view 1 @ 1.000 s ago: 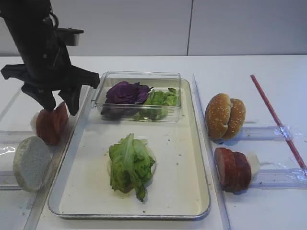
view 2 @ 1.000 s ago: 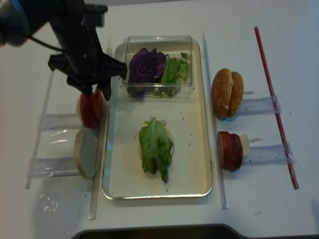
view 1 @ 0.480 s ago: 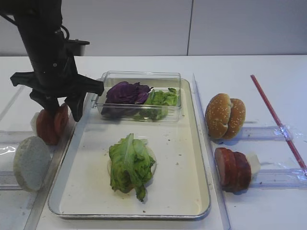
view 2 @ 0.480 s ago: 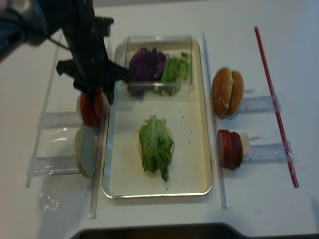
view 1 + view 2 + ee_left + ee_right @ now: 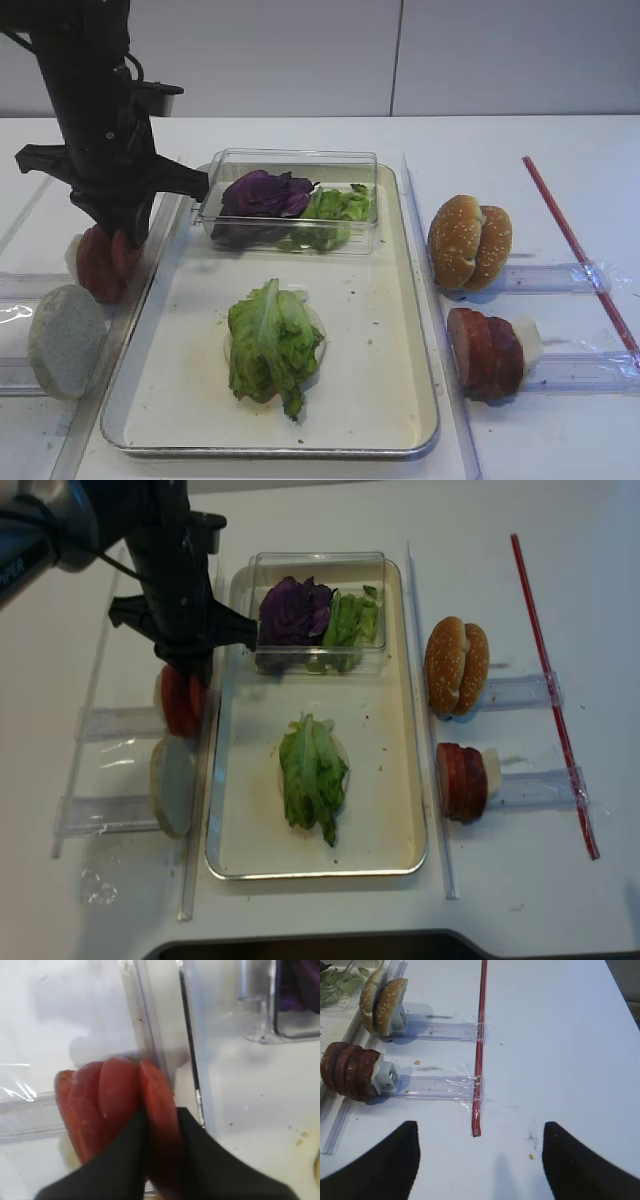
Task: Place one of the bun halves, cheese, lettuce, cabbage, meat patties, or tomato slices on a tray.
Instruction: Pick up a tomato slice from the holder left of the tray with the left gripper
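Nearest us, the lettuce (image 5: 272, 343) already sits on the tray (image 5: 390, 400). Further back, our left gripper (image 5: 161, 1125) pinches the end tomato slice (image 5: 159, 1110) in its row beside the tray; lifting and placing remain.

black left gripper (image 5: 162, 1125) blurred and cut off at the frame bottom in the left wrist view, hiding part of the thin bright red tomato slices (image 5: 95, 1105).

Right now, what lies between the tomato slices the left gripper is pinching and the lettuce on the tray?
The tray's raised left rim and bare cream surface, in the exterior high view.
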